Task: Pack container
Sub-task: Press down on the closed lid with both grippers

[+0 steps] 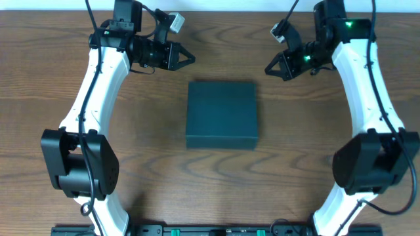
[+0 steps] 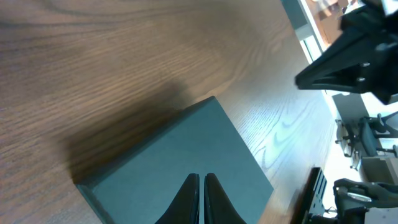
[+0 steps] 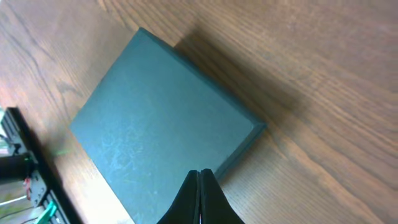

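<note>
The container [image 1: 221, 114], a dark slate-blue square box with its lid down, lies in the middle of the wooden table. My left gripper [image 1: 191, 59] hangs shut and empty above the table behind the box's left corner, pointing right. My right gripper [image 1: 268, 69] hangs shut and empty behind the box's right corner, pointing left. In the left wrist view the container [image 2: 168, 168] lies below the closed left gripper [image 2: 203, 177]. The right wrist view shows the container [image 3: 155, 124] under the closed right gripper [image 3: 199, 173]. Its contents are hidden by the lid.
A black rail [image 1: 216, 230] runs along the table's front edge between the two arm bases. The other arm's gripper [image 2: 348, 56] shows at the top right of the left wrist view. Bare wood surrounds the box.
</note>
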### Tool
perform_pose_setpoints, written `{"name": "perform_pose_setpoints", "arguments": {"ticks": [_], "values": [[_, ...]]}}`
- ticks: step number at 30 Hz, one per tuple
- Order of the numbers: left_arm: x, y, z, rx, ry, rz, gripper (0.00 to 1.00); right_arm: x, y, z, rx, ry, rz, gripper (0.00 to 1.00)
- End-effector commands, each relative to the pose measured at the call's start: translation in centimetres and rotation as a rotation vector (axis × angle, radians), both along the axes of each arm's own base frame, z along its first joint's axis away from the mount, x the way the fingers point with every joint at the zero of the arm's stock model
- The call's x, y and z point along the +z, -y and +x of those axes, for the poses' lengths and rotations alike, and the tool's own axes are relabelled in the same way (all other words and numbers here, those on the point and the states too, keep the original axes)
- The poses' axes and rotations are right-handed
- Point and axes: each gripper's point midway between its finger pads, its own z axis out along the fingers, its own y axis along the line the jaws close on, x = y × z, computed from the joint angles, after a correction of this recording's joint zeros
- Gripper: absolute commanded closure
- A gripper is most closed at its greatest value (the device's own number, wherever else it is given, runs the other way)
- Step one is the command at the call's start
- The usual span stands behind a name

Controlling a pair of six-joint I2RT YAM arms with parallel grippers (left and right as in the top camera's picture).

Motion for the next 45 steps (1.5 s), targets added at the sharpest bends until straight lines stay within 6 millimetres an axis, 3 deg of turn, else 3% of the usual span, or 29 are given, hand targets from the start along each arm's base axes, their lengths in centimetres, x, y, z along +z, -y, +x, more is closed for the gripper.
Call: {"name": "perform_pose_setpoints", "arguments": {"ticks": [1, 4, 7, 12, 14, 16, 20, 25, 31, 37, 45], "values": [[1.2, 0.6, -0.5, -0.016, 0.066, 0.053, 0.94, 2.6, 0.9, -0.2, -0.038, 0.077, -0.056, 0.98], [0.1, 1.6, -1.5, -0.067, 0.083, 0.129, 0.94, 3.8, 2.3, -0.4, -0.108, 0.106, -0.129, 0.98], [-1.0, 3.3, -3.6, -0.188, 0.120, 0.202, 0.94, 5.9, 2.6, -1.6, -0.119, 0.143, -0.133, 0.98], [-2.0, 5.6, -7.9, -0.387, 0.128, 0.244, 0.94, 10.0, 2.7, -4.9, -0.155, 0.194, -0.115, 0.98], [-2.6, 6.1, -9.6, -0.452, 0.111, 0.273, 0.94, 11.0, 3.7, -6.7, -0.201, 0.208, -0.156, 0.98], [-3.6, 6.1, -10.4, -0.472, 0.098, 0.342, 0.94, 10.8, 4.9, -8.3, -0.263, 0.203, -0.205, 0.98], [-5.4, 6.0, -10.7, -0.489, 0.099, 0.429, 0.94, 8.4, 3.8, -11.2, -0.257, 0.156, -0.133, 0.98], [-7.8, 6.7, -11.0, -0.479, 0.080, 0.426, 0.94, 2.6, 1.8, -14.9, -0.266, 0.048, 0.003, 0.98], [-10.0, 6.7, -12.7, -0.507, 0.032, 0.427, 0.94, -3.0, -0.5, -18.3, -0.280, -0.040, 0.066, 0.98], [-11.8, 7.2, -14.0, -0.542, 0.007, 0.439, 0.94, -7.7, -2.1, -19.8, -0.333, -0.119, 0.021, 0.98], [-13.2, 6.8, -13.9, -0.542, -0.012, 0.477, 0.94, -11.2, -3.5, -19.3, -0.464, -0.039, -0.082, 0.98]]}}
